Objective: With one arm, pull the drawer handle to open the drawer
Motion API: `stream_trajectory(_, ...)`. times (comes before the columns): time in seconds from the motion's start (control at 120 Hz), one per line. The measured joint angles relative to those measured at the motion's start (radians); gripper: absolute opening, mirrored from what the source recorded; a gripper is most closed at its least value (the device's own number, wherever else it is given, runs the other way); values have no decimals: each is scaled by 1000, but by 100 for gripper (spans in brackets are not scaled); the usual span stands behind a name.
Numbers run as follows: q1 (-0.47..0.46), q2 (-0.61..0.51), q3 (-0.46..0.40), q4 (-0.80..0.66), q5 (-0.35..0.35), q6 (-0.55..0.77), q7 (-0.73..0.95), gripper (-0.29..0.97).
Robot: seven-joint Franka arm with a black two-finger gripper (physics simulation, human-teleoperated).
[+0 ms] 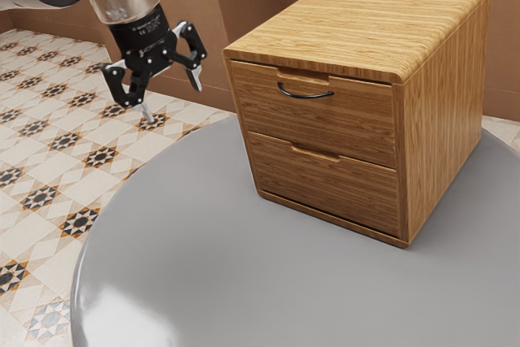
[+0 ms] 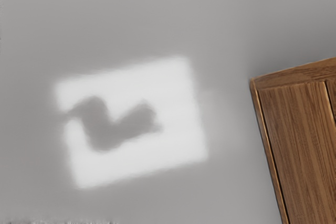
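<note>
**Operator:** Which way from your gripper (image 1: pixel 171 98) does the handle (image 1: pixel 305 93) lie?

**Spotter:** Toward the exterior view's right, well apart, at about your height, on the top drawer (image 1: pixel 325 127) of the cabinet (image 1: pixel 439 119) on the grey table (image 1: pixel 244 282).

**Operator:** Its long axis?

**Spotter:** Level along the drawer front. Your fingers (image 1: pixel 195 77) stand spread, holding nothing, so you'd likely straddle it from above and below.

one cabinet (image 1: pixel 443 119), two drawers (image 1: pixel 325 123), one handle (image 1: pixel 305 94), one table (image 1: pixel 244 282).
</note>
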Motion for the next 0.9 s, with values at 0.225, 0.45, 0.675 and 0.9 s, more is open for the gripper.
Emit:
stream_trajectory(0.225, 2, 0, 1, -1, -6, 6, -82, 66)
stream_trajectory(0.45, 28, -90, -24, 82, 14, 7, -143, 65)
stream_trajectory(0.675, 105, -46, -158, 112, 11, 81, -188, 65)
stream_trajectory(0.9, -72, -45, -164, 34, -64, 201, -219, 65)
